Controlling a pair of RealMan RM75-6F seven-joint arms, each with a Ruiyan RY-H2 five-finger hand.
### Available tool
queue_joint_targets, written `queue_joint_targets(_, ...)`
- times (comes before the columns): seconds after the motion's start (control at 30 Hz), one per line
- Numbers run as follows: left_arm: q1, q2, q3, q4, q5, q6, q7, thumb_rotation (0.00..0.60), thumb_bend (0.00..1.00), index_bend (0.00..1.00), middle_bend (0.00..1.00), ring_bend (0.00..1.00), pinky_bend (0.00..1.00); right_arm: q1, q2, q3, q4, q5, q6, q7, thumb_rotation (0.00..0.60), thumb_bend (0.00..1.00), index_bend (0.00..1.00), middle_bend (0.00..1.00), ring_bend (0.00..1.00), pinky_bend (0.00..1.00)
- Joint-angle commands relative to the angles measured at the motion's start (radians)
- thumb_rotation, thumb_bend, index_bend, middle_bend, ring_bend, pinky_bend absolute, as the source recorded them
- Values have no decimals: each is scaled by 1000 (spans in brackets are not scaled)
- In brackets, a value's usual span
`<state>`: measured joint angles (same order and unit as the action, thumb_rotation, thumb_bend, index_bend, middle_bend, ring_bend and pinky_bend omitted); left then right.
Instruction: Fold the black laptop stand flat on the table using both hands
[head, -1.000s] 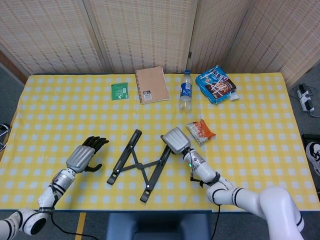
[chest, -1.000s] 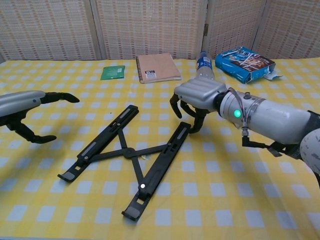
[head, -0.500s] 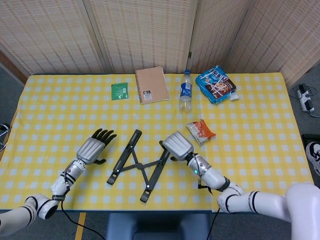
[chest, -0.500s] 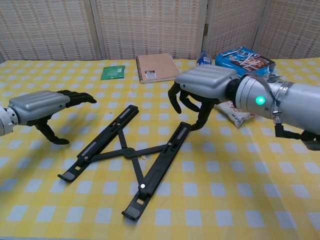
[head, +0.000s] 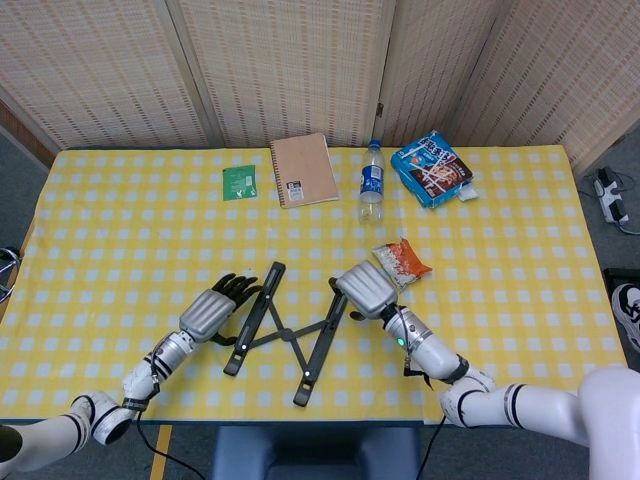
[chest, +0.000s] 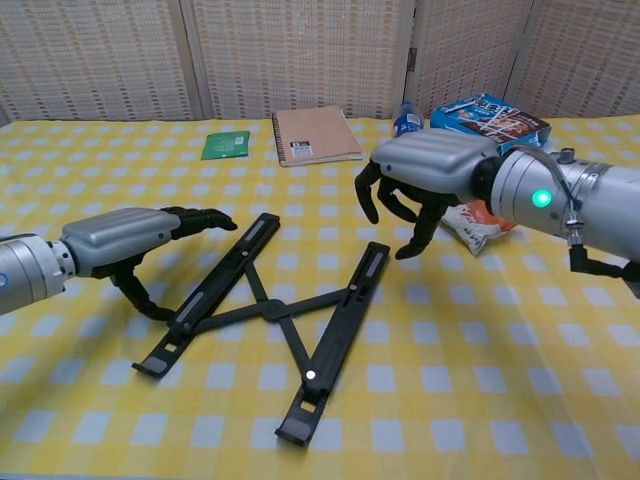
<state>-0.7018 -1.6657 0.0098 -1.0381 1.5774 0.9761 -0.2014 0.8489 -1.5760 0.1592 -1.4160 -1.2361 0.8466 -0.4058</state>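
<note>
Since a moment ago my left hand (chest: 130, 232) has slid in from the left until its fingers (chest: 200, 214) reach the left rail of the laptop stand (chest: 285, 318), and the stand itself has shifted a little to the right and nearer the front edge, its rails now lying steeper; my right hand (chest: 425, 180) has lifted slightly off the top of the right rail. The table (head: 120, 230), under its yellow checked cloth, carries a blue snack bag (head: 431, 168) at the far right, its end torn open, though I cannot tell what is inside; a tan spiral notebook (head: 303, 169) lies closed at the far middle, a clear bottle (head: 371, 185) with a blue label lies beside it, and a small red snack packet (head: 401, 262) and a green sachet (head: 239, 182) lie flat on the cloth. The stand is black, lying flat near the front centre of the table, two long rails roughly parallel and joined by thin crossed struts. My left hand's fingers are stretched forward over the left rail and the thumb hooks down beside it, gripping nothing that I can make out. My right hand hovers just above the upper end of the right rail, fingers curled downward and apart, holding nothing.
</note>
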Motion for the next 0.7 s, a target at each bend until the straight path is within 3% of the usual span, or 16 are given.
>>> queue_joint_targets(0.03,-5,-13,-2,-16,7,11,-2,600,194,12,47,0,0,-3,4,-3,0,-3,4,12,600,157,532,767,823,886)
queue_joint_targets(0.27,-35,-32,-17,-67,20,14,33,600,193,23,47,0,0,-13,29,-11,-16,-15,15,44,600,158,531,767,823,886)
queue_joint_targets(0.47,-68,-28,-40,-25,5,-22,146,600,193,55,47,0,0,-23,67,-28,-55,-35,13,66,600,158,532,767,823,886)
queue_joint_targets(0.53,-89,-24,-47,24,-1,-51,197,600,193,57,47,0,0,-29,89,-55,-87,-63,11,60,600,158,532,767,823,886)
queue_joint_targets(0.7,-113,-28,-50,82,5,-53,184,600,193,126,92,15,0,-41,115,-107,-136,-117,12,37,600,157,586,796,854,886)
